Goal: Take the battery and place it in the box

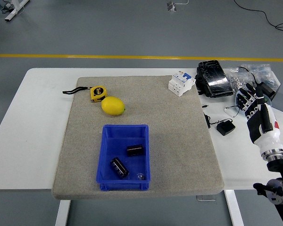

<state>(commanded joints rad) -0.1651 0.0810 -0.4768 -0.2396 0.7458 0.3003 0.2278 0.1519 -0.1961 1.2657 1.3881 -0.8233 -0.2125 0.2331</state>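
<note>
Bright, even overhead light fills the scene, with no harsh shadows; only a soft dark edge shows under the table [33, 141] at its near side. The black wrapped pack [213, 78] at the far right carries white glare streaks. Focus is sharp across the mat [179, 141], and straight lines stay nearly straight toward the edges.

mat's front right bare — lemon [113, 106] behind box [125, 157]
</note>
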